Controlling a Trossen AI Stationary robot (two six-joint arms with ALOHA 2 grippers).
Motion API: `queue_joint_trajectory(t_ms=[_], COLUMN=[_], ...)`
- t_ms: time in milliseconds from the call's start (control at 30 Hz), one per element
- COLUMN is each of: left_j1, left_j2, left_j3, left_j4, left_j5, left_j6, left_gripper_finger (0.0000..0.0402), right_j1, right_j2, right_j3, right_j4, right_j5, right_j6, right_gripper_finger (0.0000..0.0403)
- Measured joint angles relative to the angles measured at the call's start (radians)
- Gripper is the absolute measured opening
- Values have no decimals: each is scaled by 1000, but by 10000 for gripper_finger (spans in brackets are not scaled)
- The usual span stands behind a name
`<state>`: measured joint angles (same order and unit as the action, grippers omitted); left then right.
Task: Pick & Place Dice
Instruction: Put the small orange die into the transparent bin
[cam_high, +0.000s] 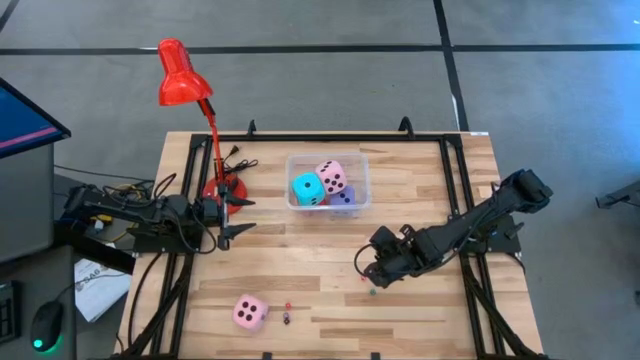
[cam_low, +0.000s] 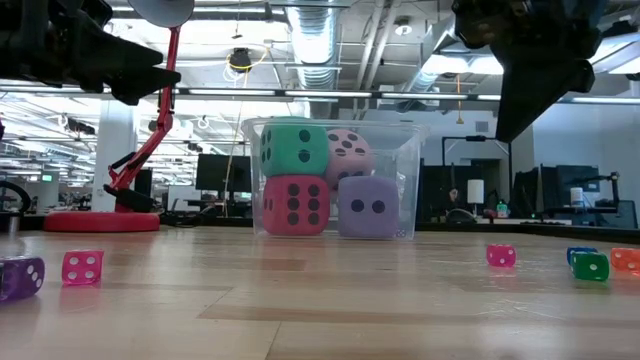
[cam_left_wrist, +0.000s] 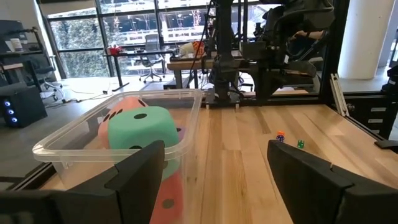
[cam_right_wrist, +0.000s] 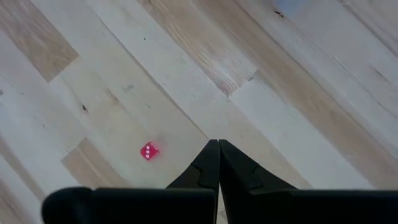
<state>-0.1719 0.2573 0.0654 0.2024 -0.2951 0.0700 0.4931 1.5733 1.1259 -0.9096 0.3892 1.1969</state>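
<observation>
Cyan, pink, red and lavender: four big soft dice stacked in a clear plastic bin (cam_high: 362, 160) near the far middle of the wooden table (cam_high: 420, 310). Seen from above, cyan die (cam_high: 307, 188) and pink die (cam_high: 332, 176) on top, lavender die (cam_high: 344, 197) peeking out beneath; from table height, red die (cam_low: 295, 206) low beside the lavender one, under the cyan. Second pink die (cam_high: 249, 313) alone on the near left part of the table, well apart from the bin. Near it, a few tiny dice (cam_high: 287, 314) scattered on the boards, and more small ones, among them a little pink die (cam_right_wrist: 148, 151), below the right arm. Left gripper (cam_high: 226, 218) hanging left of the bin, by the base of a red desk lamp (cam_high: 183, 72), fingers (cam_left_wrist: 140, 171) spread apart with nothing between them, bin just ahead. Right gripper (cam_high: 366, 270) hovering right of centre above bare wood, fingers pressed together and empty, pointed down at the table with the little pink die just beside the tips. At the far left edge, part of a monitor (cam_high: 25, 125); beyond the table, an open office.
</observation>
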Motion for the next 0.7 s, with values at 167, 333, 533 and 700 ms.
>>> queue_joint_trajectory(t_ms=[167, 333, 533, 700], left_j1=[0, 0, 0, 0], left_j2=[0, 0, 0, 0], left_j3=[0, 0, 0, 0], left_j4=[0, 0, 0, 0], left_j5=[0, 3, 3, 2], left_j6=[0, 0, 0, 0], left_gripper_finger=[274, 274, 274, 274], right_j1=[26, 71, 107, 126], right_j2=[38, 85, 118, 116], right_j3=[0, 0, 0, 0], right_j4=[19, 27, 26, 28], right_j5=[1, -59, -158, -187], right_j6=[51, 75, 187, 251], right_gripper_finger=[0, 0, 0, 0])
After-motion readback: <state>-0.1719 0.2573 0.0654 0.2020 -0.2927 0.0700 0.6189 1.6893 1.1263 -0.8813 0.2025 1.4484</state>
